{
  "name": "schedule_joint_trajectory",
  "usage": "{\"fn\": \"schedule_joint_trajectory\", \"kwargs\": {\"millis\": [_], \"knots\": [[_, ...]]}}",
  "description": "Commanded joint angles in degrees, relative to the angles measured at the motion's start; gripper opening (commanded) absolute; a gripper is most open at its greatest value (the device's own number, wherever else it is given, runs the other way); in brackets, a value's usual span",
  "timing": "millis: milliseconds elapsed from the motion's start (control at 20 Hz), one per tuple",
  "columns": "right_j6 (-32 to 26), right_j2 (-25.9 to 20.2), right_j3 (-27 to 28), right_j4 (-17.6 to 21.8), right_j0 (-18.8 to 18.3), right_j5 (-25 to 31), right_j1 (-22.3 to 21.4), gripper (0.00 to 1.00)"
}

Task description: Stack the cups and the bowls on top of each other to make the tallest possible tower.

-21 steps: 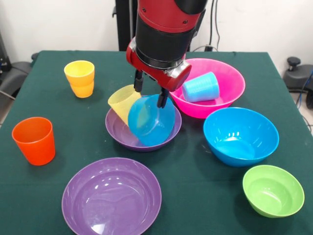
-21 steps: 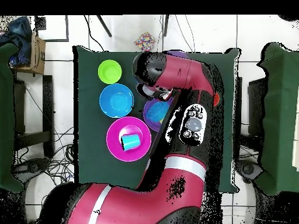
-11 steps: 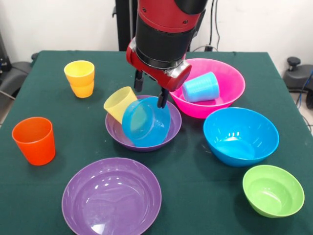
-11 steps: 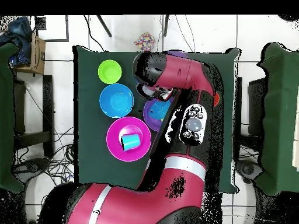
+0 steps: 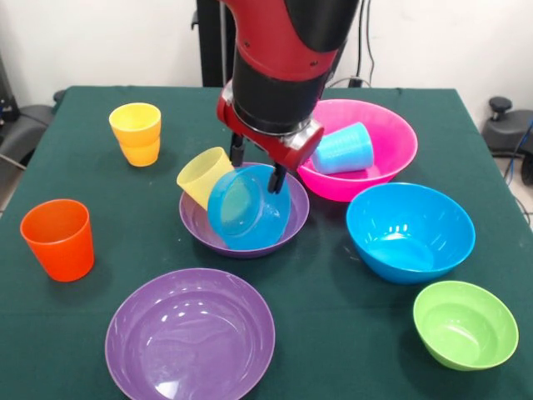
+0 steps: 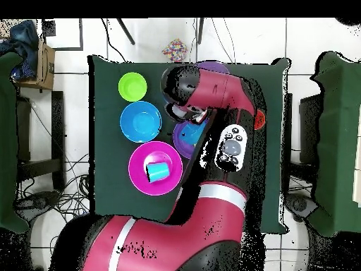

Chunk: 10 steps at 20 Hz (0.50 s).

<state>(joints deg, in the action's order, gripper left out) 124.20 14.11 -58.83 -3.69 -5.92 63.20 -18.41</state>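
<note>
Small blue bowl sits tipped on edge inside purple bowl, mouth facing front. Pale yellow cup leans on its side at purple bowl's rim, touching blue one. Gripper right over small blue bowl, both fingers clear above it. It is spread, not pinching rim. Last step looks like setting small bowl into purple one. Bowl is already let go, still tilted.

The front camera sits close, looking down across the table; the overhead camera looks straight down from higher up. Both share the tabletop.
</note>
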Motion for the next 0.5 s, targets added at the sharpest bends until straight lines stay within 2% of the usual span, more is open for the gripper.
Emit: {"fn": "schedule_joint_trajectory", "kwargs": {"millis": [50, 250, 500], "knots": [[1.86, -4.11, 1.26, 1.96, 0.77, 2.25, 2.58, 1.00], [3.25, -3.25, 1.87, 1.53, 1.27, 5.26, 2.67, 1.00], [8.18, -2.21, -2.23, -0.58, 2.21, 5.49, 1.52, 1.00]]}}
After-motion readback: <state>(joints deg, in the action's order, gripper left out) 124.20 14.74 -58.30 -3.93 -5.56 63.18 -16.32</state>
